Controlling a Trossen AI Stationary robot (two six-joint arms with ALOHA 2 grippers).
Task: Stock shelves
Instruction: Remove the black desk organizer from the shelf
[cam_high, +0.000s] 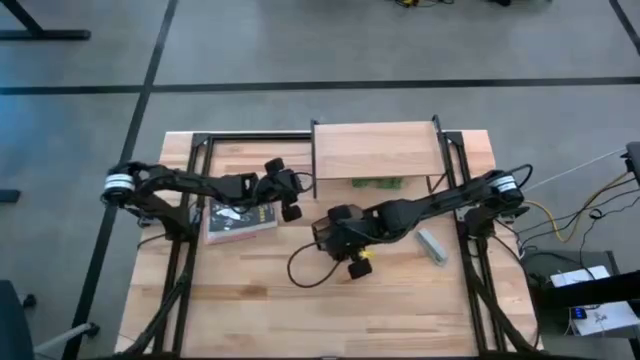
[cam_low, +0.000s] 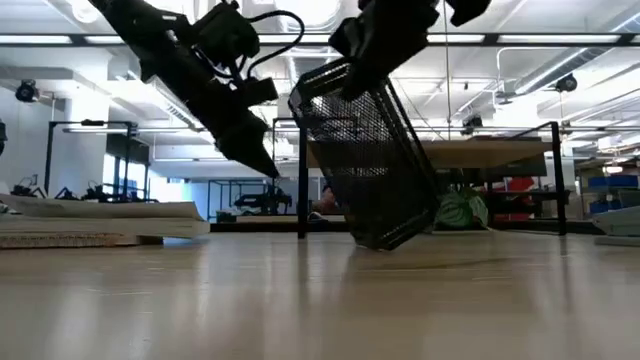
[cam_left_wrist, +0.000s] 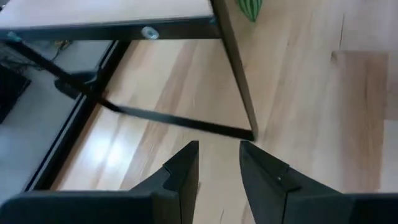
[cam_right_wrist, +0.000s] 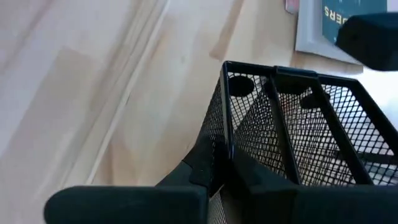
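Observation:
The shelf (cam_high: 375, 148) is a light wood board on thin black legs at the table's far side. A black wire mesh rack (cam_low: 375, 165) hangs tilted in front of it, with my right gripper (cam_right_wrist: 224, 158) shut on its rim near the table's middle (cam_high: 335, 232). My left gripper (cam_high: 292, 200) hovers open in the air to the left of the rack, fingers slanting down (cam_low: 262, 160) toward the shelf's left leg (cam_left_wrist: 239, 81). It holds nothing. A book (cam_high: 240, 222) lies flat under the left arm. My right gripper grips the rack's upper mesh wall at a top corner of the rim (cam_right_wrist: 227, 134), one finger (cam_right_wrist: 199, 165) outside the wall and the other inside. The fingers come from above, slanting down. The rack hangs tilted, its lowest corner (cam_low: 385, 243) at or just above the table; which, I cannot tell.
A green packet (cam_high: 378, 183) lies under the shelf's near edge. A small grey object (cam_high: 432, 245) lies at the right, beneath the right arm. Black frame rails (cam_high: 185, 240) run along the table's left and right sides. The near half of the table is bare wood.

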